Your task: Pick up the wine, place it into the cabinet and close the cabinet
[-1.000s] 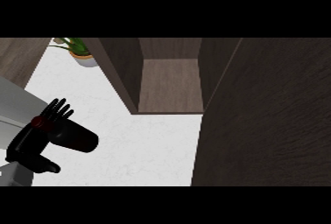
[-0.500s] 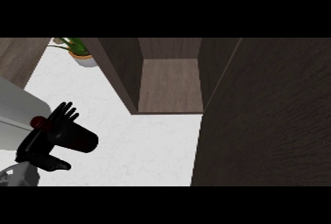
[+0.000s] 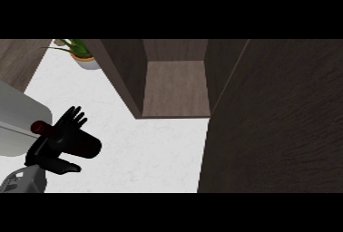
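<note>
You see the left hand [image 3: 50, 152] low and left of the open cabinet [image 3: 174, 86], fingers fanned behind the wine [image 3: 83, 144], thumb curled beneath it. The wine is in front of the hand; its red cap, neck and dark body show.

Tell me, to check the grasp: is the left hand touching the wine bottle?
Not touching yet. The head view shows the wine bottle in front of the left hand, fingers above it and thumb below, with a gap between the bottle and the thumb.
</note>
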Robot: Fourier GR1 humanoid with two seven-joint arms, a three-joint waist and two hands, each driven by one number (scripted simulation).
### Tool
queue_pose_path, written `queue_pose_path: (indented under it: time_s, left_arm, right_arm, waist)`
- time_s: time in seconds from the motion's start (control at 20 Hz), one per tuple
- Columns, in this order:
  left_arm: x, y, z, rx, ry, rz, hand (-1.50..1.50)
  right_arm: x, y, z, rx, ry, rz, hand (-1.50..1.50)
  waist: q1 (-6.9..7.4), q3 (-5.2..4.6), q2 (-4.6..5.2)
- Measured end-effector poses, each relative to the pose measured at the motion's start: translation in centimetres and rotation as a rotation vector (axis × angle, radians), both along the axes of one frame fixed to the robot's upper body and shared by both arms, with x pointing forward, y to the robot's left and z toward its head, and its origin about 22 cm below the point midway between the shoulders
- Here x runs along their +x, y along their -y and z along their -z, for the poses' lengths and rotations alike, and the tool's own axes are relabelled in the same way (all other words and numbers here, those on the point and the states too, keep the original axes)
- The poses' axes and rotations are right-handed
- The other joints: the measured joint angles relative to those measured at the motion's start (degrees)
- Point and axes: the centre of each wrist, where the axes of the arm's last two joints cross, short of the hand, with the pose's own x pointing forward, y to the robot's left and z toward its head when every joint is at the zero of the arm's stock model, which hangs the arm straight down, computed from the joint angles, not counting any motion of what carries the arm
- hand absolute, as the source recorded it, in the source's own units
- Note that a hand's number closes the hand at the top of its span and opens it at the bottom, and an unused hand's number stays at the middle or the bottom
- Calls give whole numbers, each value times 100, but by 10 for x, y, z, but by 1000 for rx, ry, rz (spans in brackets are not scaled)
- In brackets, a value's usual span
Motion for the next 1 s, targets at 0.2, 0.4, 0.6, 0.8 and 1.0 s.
queue_pose_path:
  time_s: [0.2, 0.4, 0.6, 0.8, 1.0]
  left_arm:
    - [4, 3, 2, -25, -15, 0, 150]
    - [10, 16, 5, -67, -21, 40, 150]
    - [12, 17, 2, -48, -5, 87, 150]
    - [13, 25, 2, -6, 33, 78, 150]
    - [1, 36, 8, 8, 90, -88, 150]
  right_arm:
    - [0, 0, -1, 3, -1, 5, -150]
    - [2, 0, -4, 1, 1, 8, -150]
    - [2, 2, -3, -2, 8, 15, -150]
    - [3, 3, -7, -1, 10, 23, -150]
    - [4, 3, -5, 6, 3, 32, -150]
  waist:
    - [-9, 0, 1]
    - [-4, 1, -3]
    - [-6, 1, -2]
    - [14, 2, -7]
    - [76, 13, -25]
